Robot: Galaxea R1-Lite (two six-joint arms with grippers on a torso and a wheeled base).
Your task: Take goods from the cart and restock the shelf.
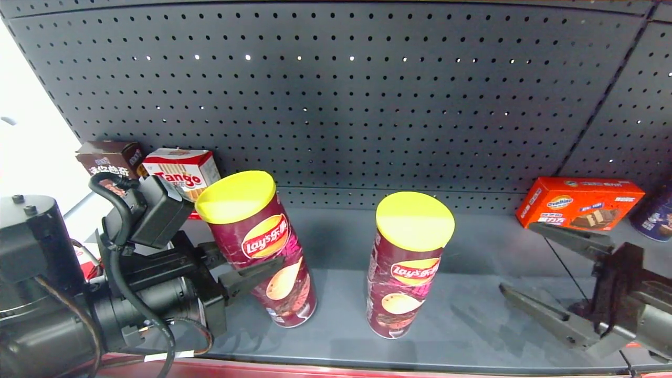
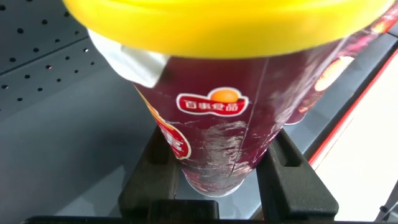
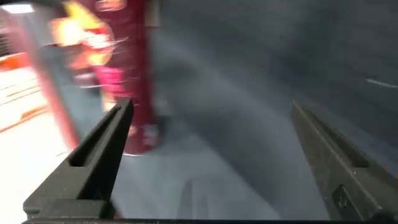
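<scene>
Black jaws of the left gripper clamp a leaning chip can, its base low on the shelf near a second can. The right gripper has its jaws apart, unloaded. Risk: released while leaning, the can may topple.

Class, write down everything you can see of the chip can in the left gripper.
The can is a tall cardboard-looking tube, dark maroon with a red-and-yellow logo and chip pictures, capped by a yellow plastic lid. It leans, top toward the robot's left, over the grey shelf, left of a second can. The left gripper clamps its lower half, a finger on each side. Whether its base touches the shelf cannot be told.
</scene>
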